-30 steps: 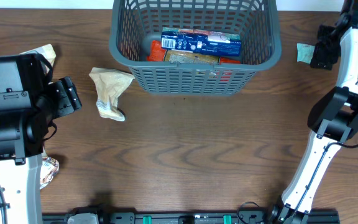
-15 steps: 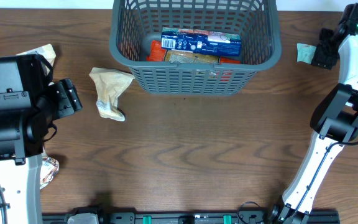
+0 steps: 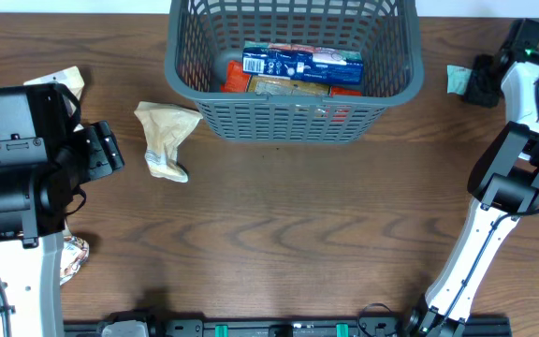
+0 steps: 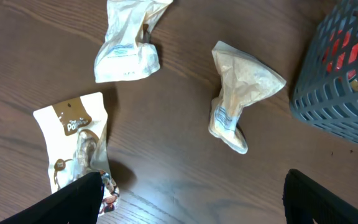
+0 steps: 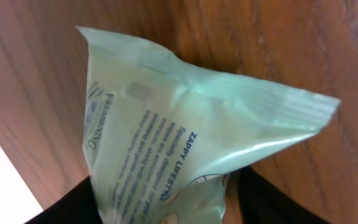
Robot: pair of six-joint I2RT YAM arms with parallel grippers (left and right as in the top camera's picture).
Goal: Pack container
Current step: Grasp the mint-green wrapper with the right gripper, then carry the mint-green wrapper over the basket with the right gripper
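Picking up the pale green glossy film packet [image 5: 166,124] at far right looks like the current step. Right tool [image 5: 169,198] straddles it; cannot tell whether clenched. Next: pinch the slippery, crinkled film firmly and carry it left to the large dark grey slotted plastic basket [image 3: 293,124], far centre of the bench [image 3: 279,234]. Left tool [image 4: 193,186] released, empty.

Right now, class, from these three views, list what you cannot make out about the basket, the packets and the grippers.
Overhead: the top edge cuts off the far rim of the grey basket; the blue packet covers the packets beneath it.
Overhead: the left arm hides most of a shiny packet.
Right wrist: the pale green packet has blurred small print and a cropped lower end; whether the right gripper clamps it is unclear.
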